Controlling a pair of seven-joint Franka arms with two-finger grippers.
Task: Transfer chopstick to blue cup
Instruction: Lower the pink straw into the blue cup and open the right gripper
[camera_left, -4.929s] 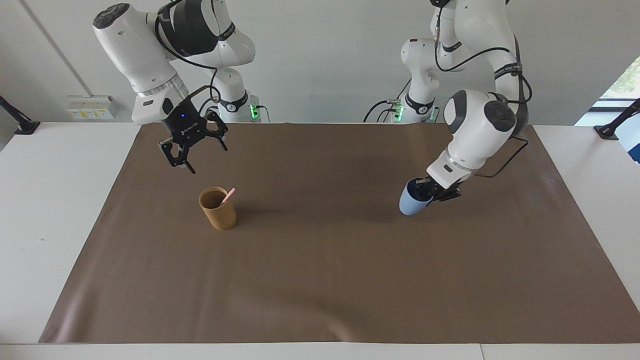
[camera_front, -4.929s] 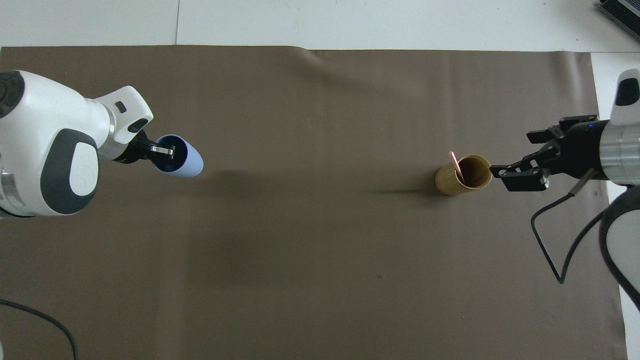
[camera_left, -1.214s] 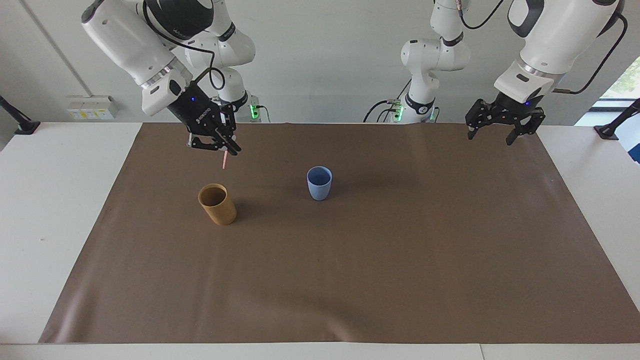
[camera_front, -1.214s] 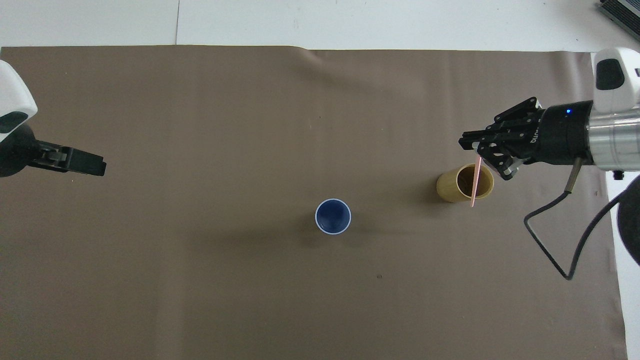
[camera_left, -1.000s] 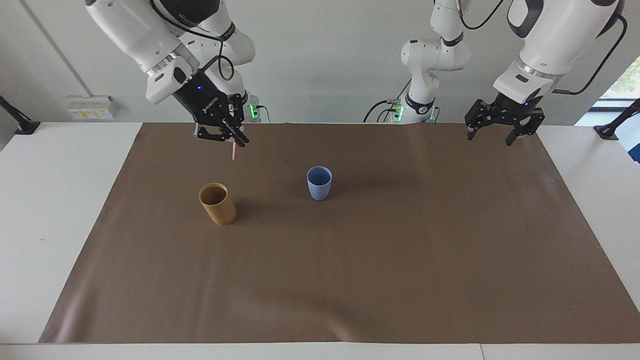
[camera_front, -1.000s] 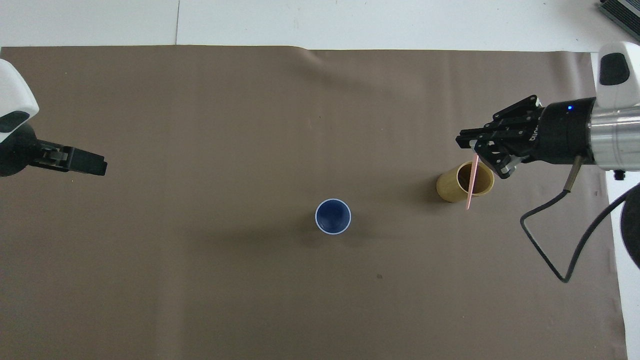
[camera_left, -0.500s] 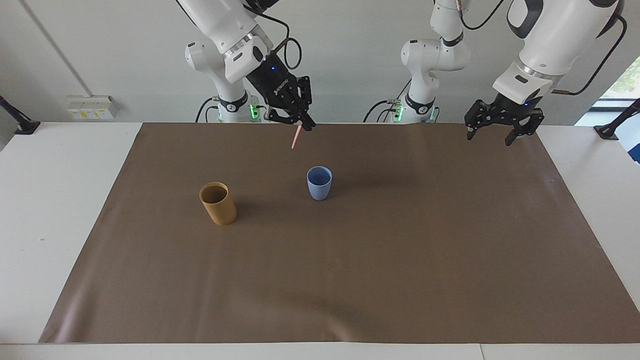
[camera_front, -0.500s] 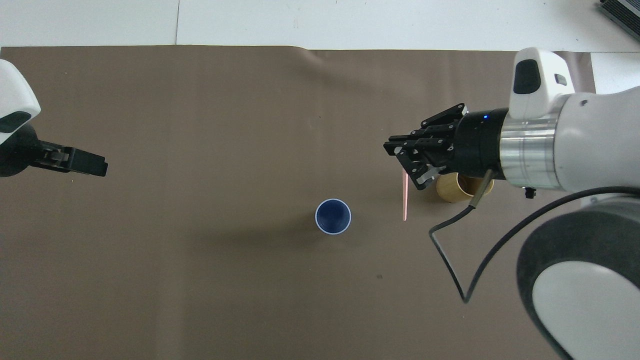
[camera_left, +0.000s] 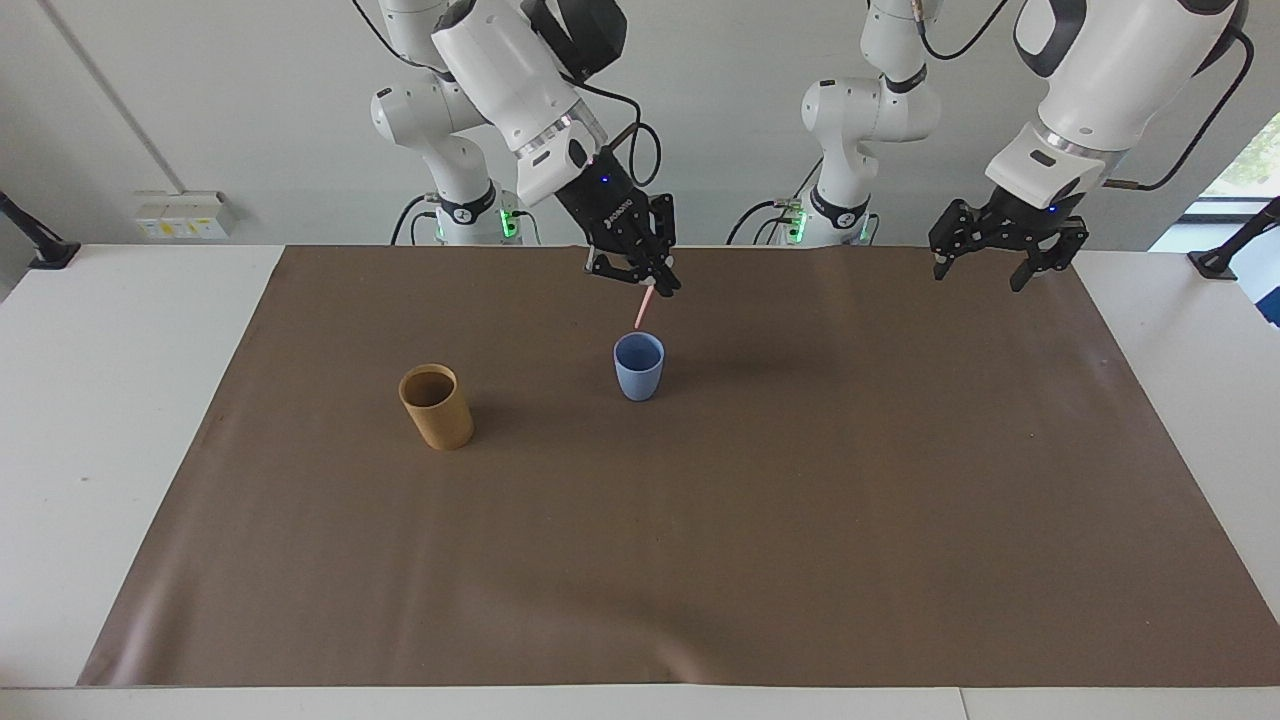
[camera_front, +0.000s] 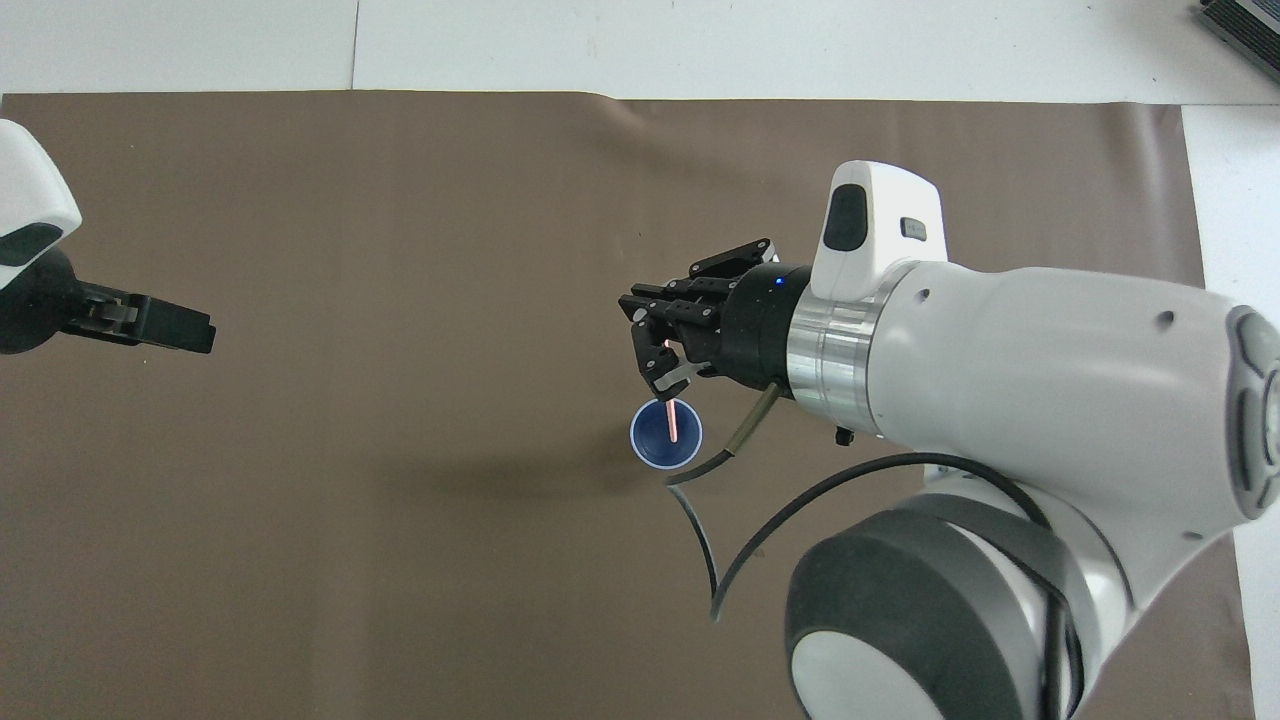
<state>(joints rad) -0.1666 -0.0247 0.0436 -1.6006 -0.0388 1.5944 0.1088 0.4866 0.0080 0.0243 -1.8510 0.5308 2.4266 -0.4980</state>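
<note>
Right end effector (camera_left: 665, 288) gripping chopstick (camera_left: 642, 311), over blue cup (camera_left: 638, 367)

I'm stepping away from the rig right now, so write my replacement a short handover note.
Right gripper: shut on the chopstick, raised over the blue cup.
Left gripper: open, empty, waiting above the left arm's end of the table.
Blue cup: upright mid-mat. Tan cup: empty, toward the right arm's end.
Done: chopstick out of the tan cup, brought over the blue cup.
Left: lower it in, release.

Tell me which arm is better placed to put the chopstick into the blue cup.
The right arm: its hand holds the chopstick just above the blue cup. The left hand waits open, far off at its own end.
</note>
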